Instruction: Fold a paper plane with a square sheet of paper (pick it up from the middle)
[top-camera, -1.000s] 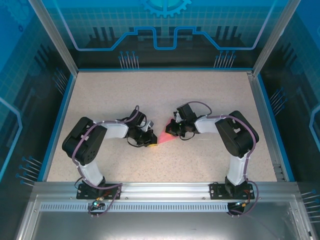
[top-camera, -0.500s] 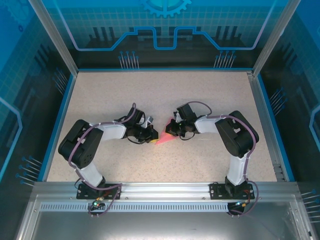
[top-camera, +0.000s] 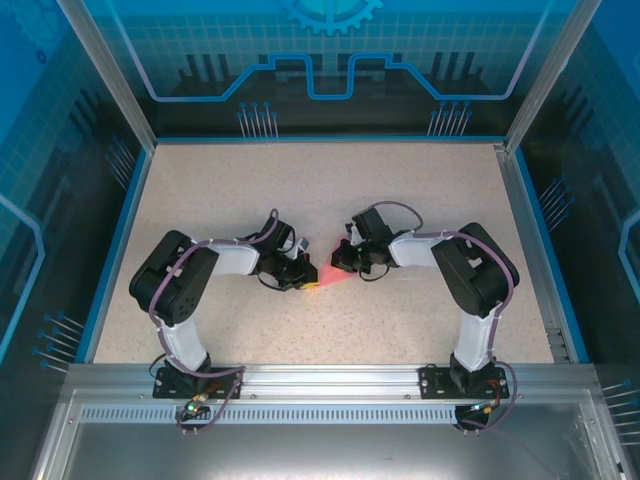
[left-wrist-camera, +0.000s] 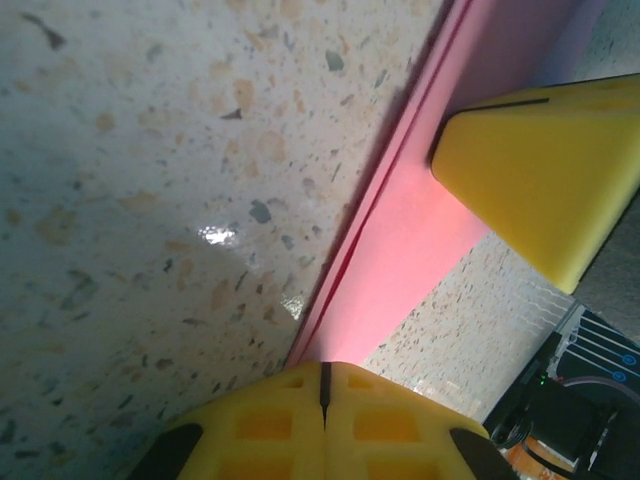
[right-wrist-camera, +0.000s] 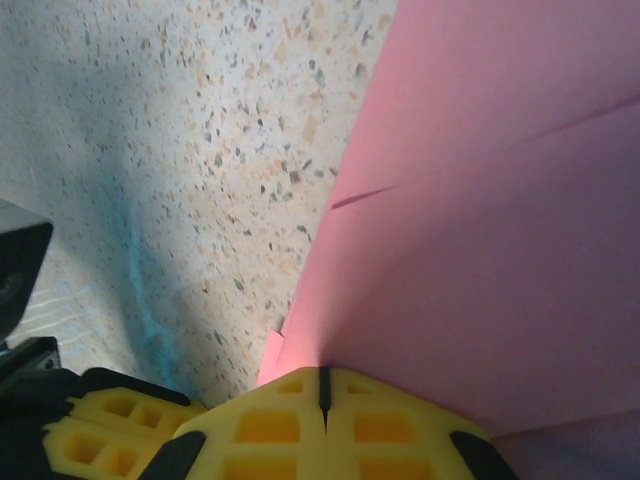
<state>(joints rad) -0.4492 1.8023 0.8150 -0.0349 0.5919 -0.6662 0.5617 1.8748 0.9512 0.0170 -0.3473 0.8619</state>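
Paper (top-camera: 328, 277): pink and folded, it lay flat on the speckled table (top-camera: 330, 190) mid-workspace, between the 2 grippers.
Left gripper (top-camera: 307, 281): fingers were pressed together, tips touching the paper's left end; whether any paper sat between them could not be told.
Right gripper (top-camera: 343, 264): clenched, tips on the paper's right end, pink sheet spreading out from them.
Fold: 1 layered edge ran from the left tips toward the right gripper's yellow finger.
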